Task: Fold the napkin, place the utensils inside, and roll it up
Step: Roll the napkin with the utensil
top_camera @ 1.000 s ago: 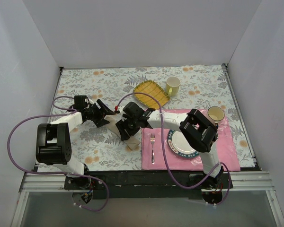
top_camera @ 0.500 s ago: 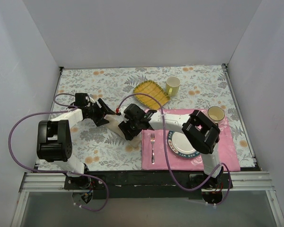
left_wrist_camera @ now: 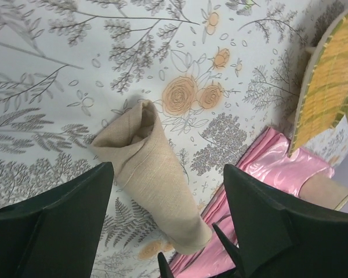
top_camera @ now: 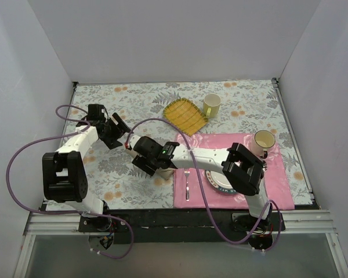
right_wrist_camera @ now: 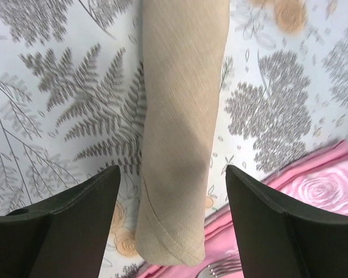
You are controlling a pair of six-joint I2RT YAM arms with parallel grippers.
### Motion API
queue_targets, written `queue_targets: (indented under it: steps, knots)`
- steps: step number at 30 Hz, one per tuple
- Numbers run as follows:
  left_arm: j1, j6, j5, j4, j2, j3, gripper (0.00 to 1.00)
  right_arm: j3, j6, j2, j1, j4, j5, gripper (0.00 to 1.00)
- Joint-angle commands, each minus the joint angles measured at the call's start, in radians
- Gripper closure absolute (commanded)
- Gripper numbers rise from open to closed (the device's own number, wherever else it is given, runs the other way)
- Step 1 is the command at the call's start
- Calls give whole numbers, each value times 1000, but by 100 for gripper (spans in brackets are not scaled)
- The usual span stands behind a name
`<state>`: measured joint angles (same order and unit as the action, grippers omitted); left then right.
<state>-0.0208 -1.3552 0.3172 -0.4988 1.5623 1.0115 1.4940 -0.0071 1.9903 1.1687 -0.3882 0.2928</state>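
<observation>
The napkin [left_wrist_camera: 153, 179] lies rolled into a beige tube on the flowered tablecloth, its near end touching the edge of the pink mat [left_wrist_camera: 267, 156]. My right gripper [right_wrist_camera: 173, 171] hovers right over the roll [right_wrist_camera: 180, 127], open, with a finger on either side and neither touching it. In the top view the right gripper [top_camera: 152, 165] hides most of the roll. My left gripper [top_camera: 116, 128] stands open, up and to the left of the roll, and holds nothing. A silver fork [top_camera: 187, 179] lies on the pink mat; its tines [right_wrist_camera: 220, 269] show beside the roll's end.
A blue-rimmed plate [top_camera: 216, 180] sits on the pink mat [top_camera: 278, 179], partly under the right arm. A yellow woven tray [top_camera: 185, 114] and a pale mug [top_camera: 211, 105] stand at the back. Another mug [top_camera: 264, 139] stands on the mat's far right corner.
Both grippers have opened wider. The left arm has drawn back to the upper left, away from the roll. The right gripper has risen a little, over the roll.
</observation>
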Motion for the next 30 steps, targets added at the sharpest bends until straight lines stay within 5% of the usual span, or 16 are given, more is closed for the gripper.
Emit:
queue_targets:
  steps: [1, 14, 21, 26, 30]
  knots:
    - [-4, -82, -127, -119, -74, 15, 23, 97, -67, 57, 54, -40, 189, 19]
    - [-4, -119, -185, -147, -160, -73, 22, 106, -143, 153, 88, 63, 325, 27]
    - [-4, -84, -95, -110, -182, -97, 21, 78, -148, 189, 82, 103, 339, 34]
    - [-4, -55, -53, -78, -223, -125, 20, 60, -111, 197, 59, 114, 313, 45]
    - [-4, -38, -40, -81, -234, -129, 20, 63, -80, 191, 43, 111, 267, 65]
